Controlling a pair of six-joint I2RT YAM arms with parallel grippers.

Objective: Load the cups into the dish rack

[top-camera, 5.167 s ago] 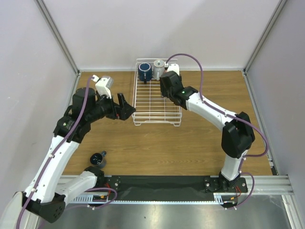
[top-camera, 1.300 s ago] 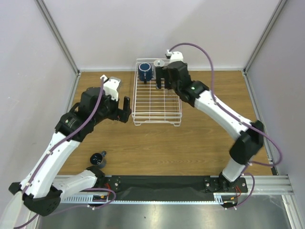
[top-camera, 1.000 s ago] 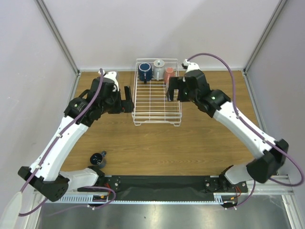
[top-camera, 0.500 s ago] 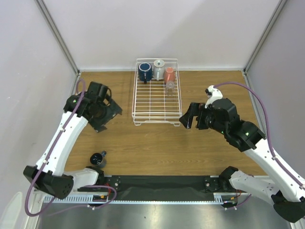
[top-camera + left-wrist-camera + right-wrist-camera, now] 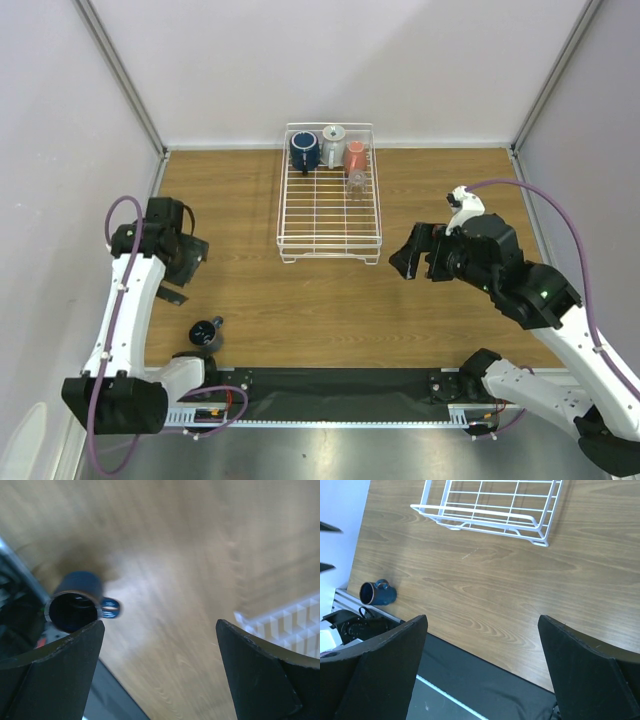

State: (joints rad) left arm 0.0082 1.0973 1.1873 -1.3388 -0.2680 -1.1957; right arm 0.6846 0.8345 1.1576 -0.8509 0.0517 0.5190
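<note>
Wood-grain table (image 5: 300, 310) fills the top view. White wire dish rack (image 5: 330, 261) sits at 12 o'clock on it, long axis running near-to-far, w/ four cups inside. Right gripper (image 5: 406, 254) hangs over bare table at approx 3 o'clock, just off the rack's near-right corner, jaws spread wide, nothing btwn them; its wrist cam looks down on the rack's near rail and open wood. Left gripper (image 5: 181, 272) is at 9 o'clock by the table's left edge, well apart from the rack, jaws also wide and empty. In the rack's far row: large navy mug (image 5: 304, 150) at the 11 o'clock corner, light grey mug (image 5: 333, 144) at 12, salmon-pink cup (image 5: 355, 154) at 1. Clear glass tumbler (image 5: 356, 182) stands just nearside of the pink cup. Small dark blue cup (image 5: 204, 332) lies outside the rack at 7 o'clock, by the table's near edge close to the left arm's base; left wrist cam shows it blurred, beside its left finger, mouth toward the lens.
</note>
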